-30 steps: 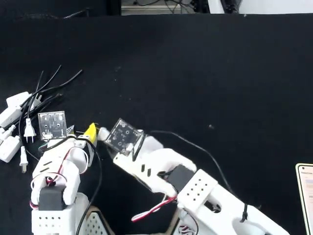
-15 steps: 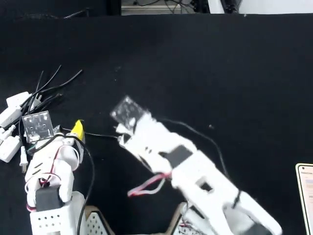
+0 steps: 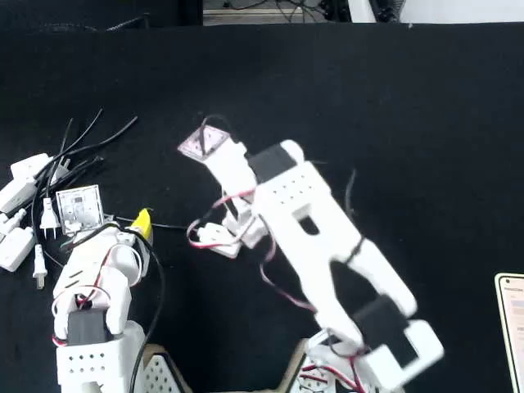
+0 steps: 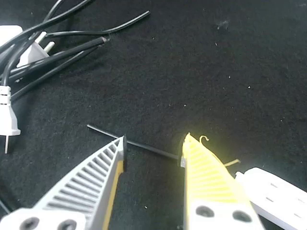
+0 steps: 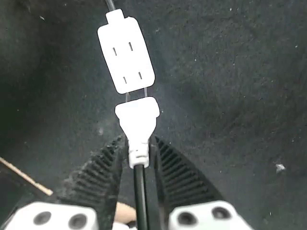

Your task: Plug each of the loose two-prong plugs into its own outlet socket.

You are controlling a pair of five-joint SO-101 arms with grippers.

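My right gripper [image 5: 138, 142] is shut on the neck of a white two-prong plug [image 5: 137, 114]. The plug's prongs are above the end of a white outlet socket [image 5: 125, 56] lying on the black cloth, not in it. In the high view the right arm [image 3: 295, 205] stands raised over the middle of the table. My left gripper [image 4: 153, 147] is open just above the cloth, with a thin black wire [image 4: 103, 133] crossing between its tips. A white outlet socket [image 4: 274, 192] lies beside its yellow finger [image 4: 204, 177]. The left gripper [image 3: 124, 223] sits at the front left.
A tangle of black cords [image 3: 78, 151] lies at the left edge with loose white plugs [image 3: 47, 214] and several white outlet sockets [image 3: 18, 193]. Another plug [image 4: 8, 120] lies near the cords. A phone or tablet [image 3: 512, 323] lies at the right edge.
The right gripper has moved to the right and come down a little. The left gripper shifted left, then part of the way back.
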